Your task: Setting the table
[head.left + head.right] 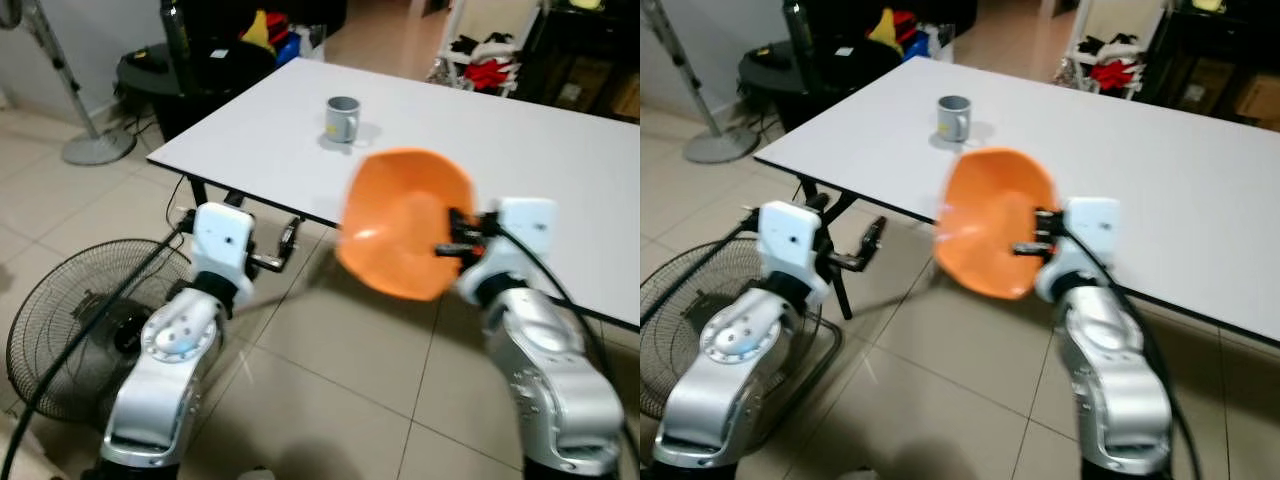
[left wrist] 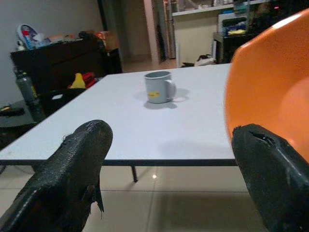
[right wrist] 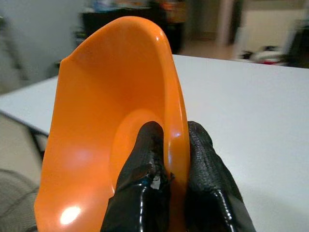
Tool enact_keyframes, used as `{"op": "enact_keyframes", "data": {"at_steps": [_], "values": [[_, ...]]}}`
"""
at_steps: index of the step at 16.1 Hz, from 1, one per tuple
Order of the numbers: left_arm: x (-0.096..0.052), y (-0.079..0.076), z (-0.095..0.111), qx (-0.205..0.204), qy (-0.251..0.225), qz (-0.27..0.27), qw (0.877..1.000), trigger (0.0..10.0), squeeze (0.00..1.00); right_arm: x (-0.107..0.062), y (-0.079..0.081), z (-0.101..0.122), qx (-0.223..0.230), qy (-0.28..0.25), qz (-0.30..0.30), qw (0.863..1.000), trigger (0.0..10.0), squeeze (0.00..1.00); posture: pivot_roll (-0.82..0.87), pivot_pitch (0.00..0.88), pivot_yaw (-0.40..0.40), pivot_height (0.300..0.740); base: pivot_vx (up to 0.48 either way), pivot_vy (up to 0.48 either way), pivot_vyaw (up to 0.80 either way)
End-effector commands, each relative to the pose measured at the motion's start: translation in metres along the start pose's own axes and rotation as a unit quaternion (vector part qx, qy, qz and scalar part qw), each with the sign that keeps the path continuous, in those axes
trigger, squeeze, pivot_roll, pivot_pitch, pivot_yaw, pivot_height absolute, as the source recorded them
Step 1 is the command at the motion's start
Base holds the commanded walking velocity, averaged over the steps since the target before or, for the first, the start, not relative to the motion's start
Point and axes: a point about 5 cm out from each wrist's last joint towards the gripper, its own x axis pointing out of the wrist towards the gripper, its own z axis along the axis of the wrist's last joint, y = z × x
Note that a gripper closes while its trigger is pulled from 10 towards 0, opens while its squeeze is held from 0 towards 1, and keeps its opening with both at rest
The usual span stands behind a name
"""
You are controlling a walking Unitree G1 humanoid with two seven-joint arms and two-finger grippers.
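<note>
My right gripper [image 1: 455, 238] is shut on the rim of an orange bowl [image 1: 400, 222], holding it tilted on edge in the air just before the near edge of the white table [image 1: 520, 160]. In the right wrist view its two fingers [image 3: 145, 169] pinch the bowl's rim [image 3: 176, 121]. A grey mug [image 1: 342, 119] stands upright on the table, farther in and to the left of the bowl. My left gripper [image 1: 275, 250] hovers open above table height, just in front of the left part of the table's near edge, with nothing between its fingers [image 2: 72, 169].
A floor fan [image 1: 75, 320] lies on the tiles by my left arm. A standing fan's base [image 1: 98, 148] and a dark round table [image 1: 190, 70] are at the far left. A shelf with clothes [image 1: 490, 55] stands behind the table.
</note>
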Motion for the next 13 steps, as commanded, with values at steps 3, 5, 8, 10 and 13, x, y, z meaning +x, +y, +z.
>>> {"op": "enact_keyframes", "data": {"at_steps": [3, 5, 8, 10, 13], "values": [[0.0009, -0.0014, 0.0021, 0.000, -0.003, -0.004, 1.000, 10.0, 0.00, 0.0024, -0.0037, 0.0083, 0.007, -0.017, -0.005, 1.000, 10.0, 0.00, 0.11, 0.000, -0.001, 0.740, 0.285, 0.000, 0.00], [0.0011, -0.0013, 0.0022, 0.000, -0.004, -0.004, 1.000, 10.0, 0.00, 0.0031, -0.0032, 0.0085, 0.009, -0.017, -0.003, 1.000, 10.0, 0.00, 0.11, 0.000, -0.002, 0.740, 0.307, 0.000, 0.00], [0.0009, -0.0012, 0.0019, -0.001, -0.004, -0.004, 1.000, 10.0, 0.00, 0.0042, -0.0023, 0.0078, 0.006, -0.012, 0.002, 1.000, 10.0, 0.00, 0.11, 0.000, -0.004, 0.740, 0.310, 0.000, -0.25], [0.0011, -0.0012, 0.0016, 0.000, -0.004, -0.003, 1.000, 10.0, 0.00, 0.0047, -0.0017, 0.0078, 0.006, -0.010, 0.006, 1.000, 10.0, 0.00, 0.11, 0.000, -0.006, 0.740, 0.311, 0.000, -0.80], [0.0016, -0.0009, 0.0017, -0.001, -0.004, -0.001, 1.000, 10.0, 0.00, 0.0058, -0.0013, 0.0087, 0.006, -0.013, 0.009, 1.000, 10.0, 0.00, 0.11, 0.000, -0.009, 0.740, 0.309, 0.000, 0.00]]}}
